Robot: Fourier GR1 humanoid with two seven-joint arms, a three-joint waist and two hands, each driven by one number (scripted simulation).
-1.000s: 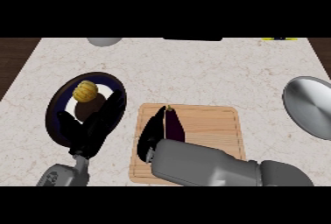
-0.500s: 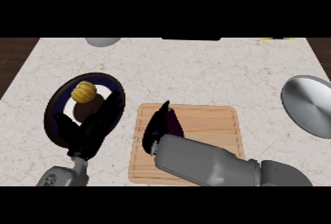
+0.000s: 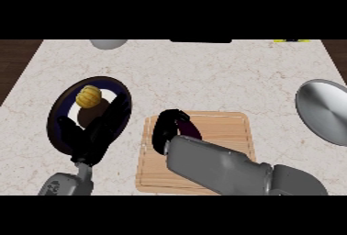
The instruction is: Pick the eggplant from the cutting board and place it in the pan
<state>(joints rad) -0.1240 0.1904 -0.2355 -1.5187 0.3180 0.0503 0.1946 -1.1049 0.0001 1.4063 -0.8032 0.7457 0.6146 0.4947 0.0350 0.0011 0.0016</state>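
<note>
Now right hand [image 3: 165, 131] around eggplant [image 3: 190, 128]

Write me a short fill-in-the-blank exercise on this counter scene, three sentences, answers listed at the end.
1. The eggplant lies on the wooden ____.
2. The right hand curls its fingers round the ____.
3. The yellow item sits inside the dark ____, where the left hand also reaches.

Missing words: cutting board; eggplant; plate
</note>
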